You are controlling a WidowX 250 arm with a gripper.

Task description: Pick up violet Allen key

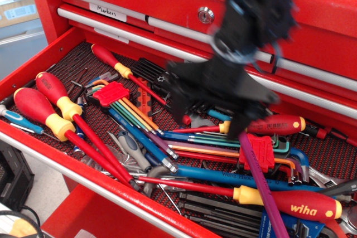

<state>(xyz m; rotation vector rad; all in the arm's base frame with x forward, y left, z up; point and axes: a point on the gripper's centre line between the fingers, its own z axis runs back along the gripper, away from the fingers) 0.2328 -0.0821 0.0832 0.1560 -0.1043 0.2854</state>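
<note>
The violet Allen key (260, 181) is a long glossy violet-magenta rod. It lies slanted across the tools at the right of the open red drawer, from the middle down to the bottom edge of the view. My gripper (207, 115) is black and motion-blurred. It hangs over the middle of the drawer, just above and left of the key's upper end. Its two fingers stand apart with nothing between them, and the right finger (237, 122) is close over the key's top end. The gripper hides the black key holder behind it.
Red-and-yellow screwdrivers (56, 112) lie at the left, and another (290, 202) crosses under the violet key. A red holder with coloured keys (111, 93), a second red holder (256, 151) and a long blue Allen key (223, 175) crowd the drawer. The cabinet front with its lock (206, 15) rises behind.
</note>
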